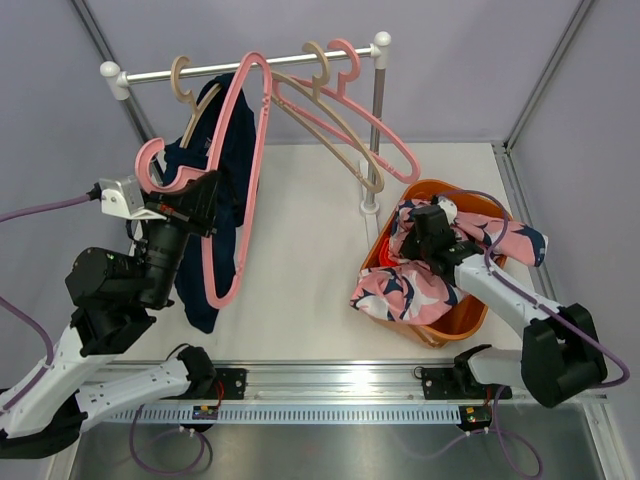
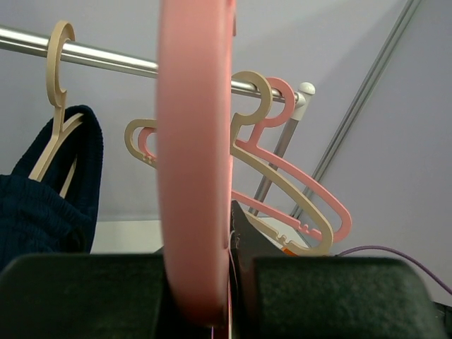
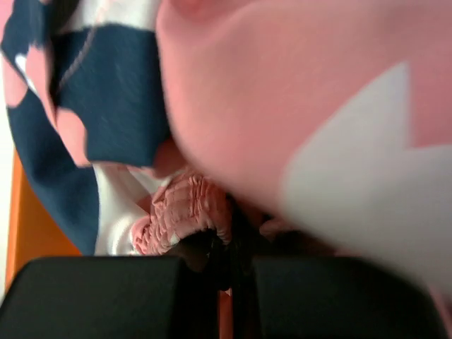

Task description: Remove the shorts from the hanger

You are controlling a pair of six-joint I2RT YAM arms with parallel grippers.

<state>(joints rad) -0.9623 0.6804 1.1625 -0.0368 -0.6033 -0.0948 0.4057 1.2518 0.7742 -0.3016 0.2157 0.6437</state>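
At the far left of the metal rail (image 1: pixel 200 72), the dark navy fabric shorts (image 1: pixel 228 150) hang from a tan plastic hanger (image 1: pixel 195 110). Their long axis runs down toward the near side, just right of the left gripper (image 1: pixel 190 215), so the left arm is the nearer. That gripper is clamped on a large, bare pink plastic hanger (image 1: pixel 258 130). At right, the right gripper (image 1: pixel 432 245) is closed on the pink shorts with dark navy pattern (image 1: pixel 400 290), bunched in the rectangular orange tub (image 1: pixel 447 333) and spilling over its near-left rim.

White table (image 1: pixel 300 285) — orange basket (image 1: pixel 462 322), rack foot (image 1: pixel 370 206)
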